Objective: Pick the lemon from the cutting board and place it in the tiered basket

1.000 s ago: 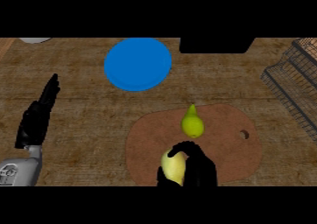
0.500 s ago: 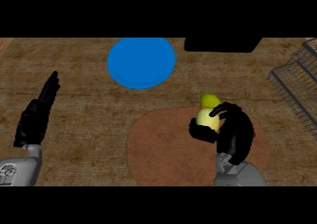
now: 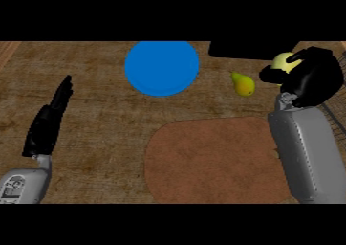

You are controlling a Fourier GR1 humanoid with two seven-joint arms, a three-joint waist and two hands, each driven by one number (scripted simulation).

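The yellow lemon is up at the far right, with my right hand curled round it; black fingers cover its right side. The hand holds it above the counter, well beyond the brown cutting board and just left of the wire tiered basket, of which only a strip shows at the right edge. My left hand rests open at the left, fingers straight and pointing away, holding nothing.
A blue plate lies on the wooden counter at the far middle. A yellow-green pear lies between the plate and my right hand. A black object sits at the far edge, beside the lemon.
My right hand has carried the lemon off the cutting board, away and to the right, towards the basket. The pear now shows beyond the board's far edge. The left hand has stayed put.
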